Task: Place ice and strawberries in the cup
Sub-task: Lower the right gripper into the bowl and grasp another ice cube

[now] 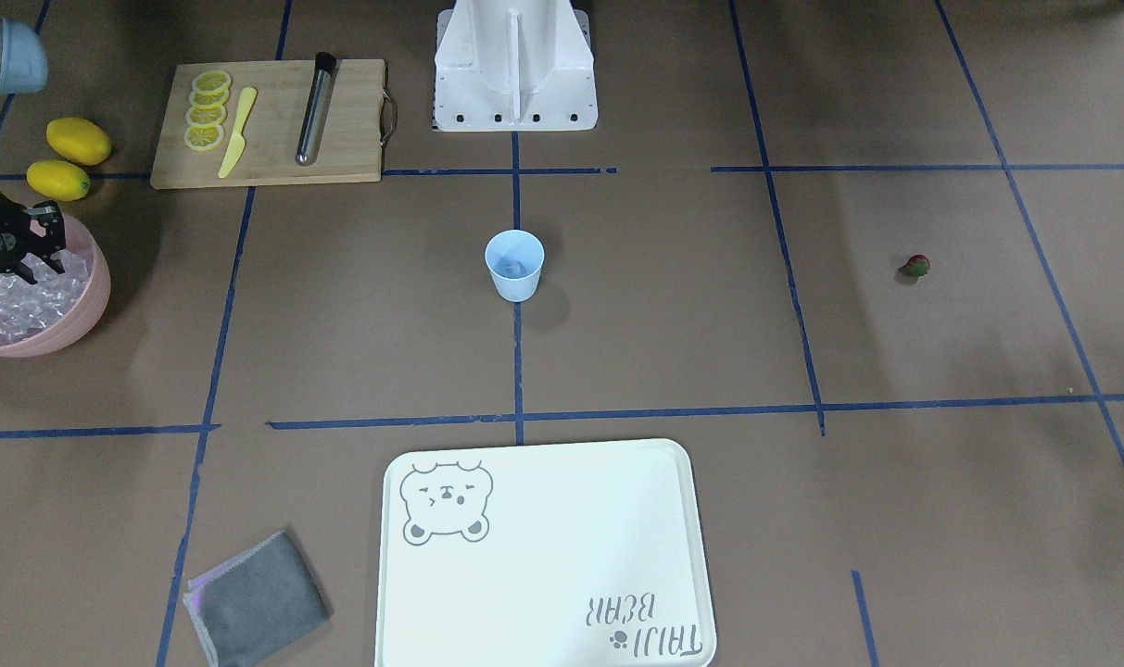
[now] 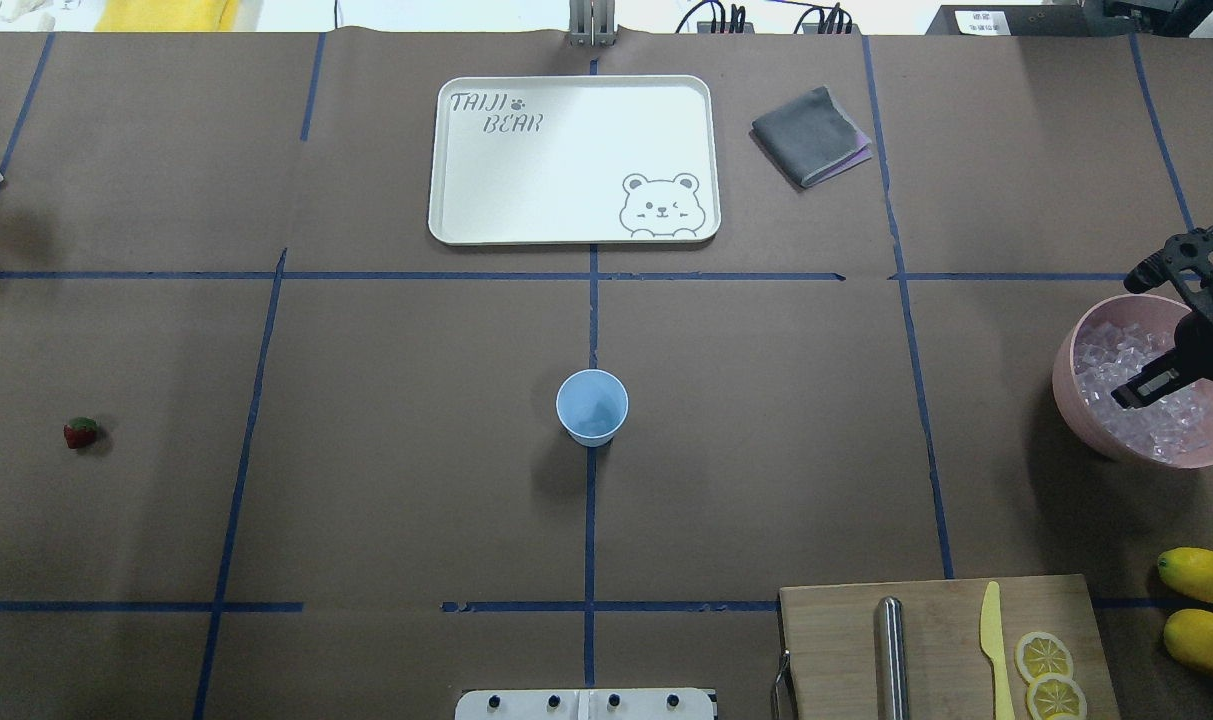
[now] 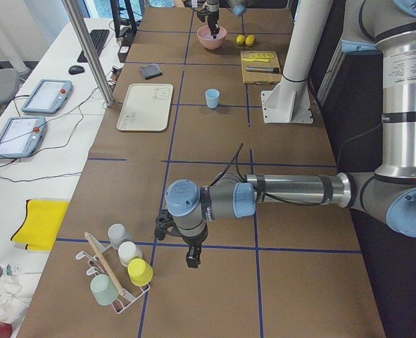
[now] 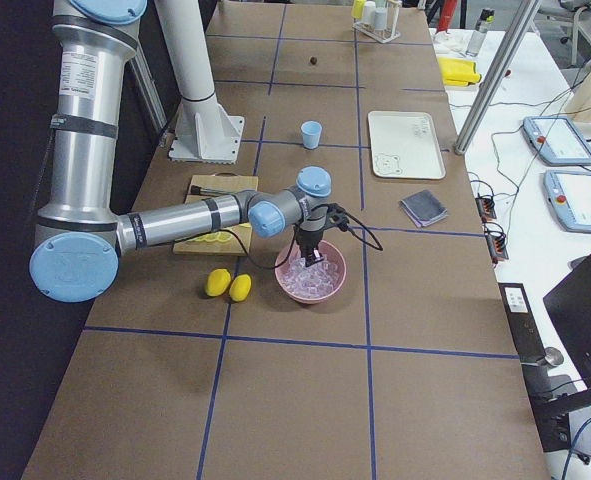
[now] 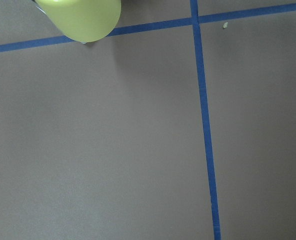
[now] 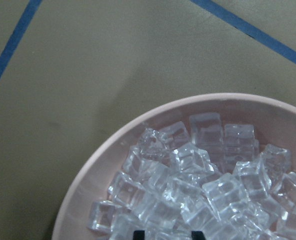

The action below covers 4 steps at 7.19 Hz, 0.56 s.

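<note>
Hazard: right tool, jaws parted over clear glassy ice cubes heaped in round pink bowl at right edge of table, may squirt a slick cube loose short of pale blue tapered cup mid-table.

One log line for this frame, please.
right gripper open over ice in bowl | left gripper far from cup, state unclear | strawberry on table, outside cup

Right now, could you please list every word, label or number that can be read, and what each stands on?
"TAIJI BEAR": printed on the white tray, next to a paw print; it reads upside down in the front-facing view.
White label beyond the table's far edge: too small to read.
Tablet screens on the side desk: too small to read.
</note>
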Each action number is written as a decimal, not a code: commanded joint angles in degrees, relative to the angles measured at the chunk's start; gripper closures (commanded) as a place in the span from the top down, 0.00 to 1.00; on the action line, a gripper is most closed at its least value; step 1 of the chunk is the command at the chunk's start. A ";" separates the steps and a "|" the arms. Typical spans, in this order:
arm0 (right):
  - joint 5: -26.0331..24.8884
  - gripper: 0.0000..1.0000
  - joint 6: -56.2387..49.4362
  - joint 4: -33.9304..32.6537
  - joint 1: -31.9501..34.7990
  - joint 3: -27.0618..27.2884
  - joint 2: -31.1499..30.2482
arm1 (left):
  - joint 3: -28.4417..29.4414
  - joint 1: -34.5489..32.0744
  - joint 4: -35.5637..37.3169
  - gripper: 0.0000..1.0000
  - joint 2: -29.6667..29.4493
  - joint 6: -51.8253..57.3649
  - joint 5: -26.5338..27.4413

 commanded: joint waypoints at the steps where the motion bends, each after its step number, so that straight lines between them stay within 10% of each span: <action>1: 0.55 0.02 -0.10 -0.09 0.01 0.40 0.30 | -0.03 0.00 0.00 1.00 0.00 0.00 0.00; 4: 1.25 0.02 -0.01 -7.33 3.69 6.96 0.91 | -0.20 -0.09 0.09 1.00 0.00 0.00 0.08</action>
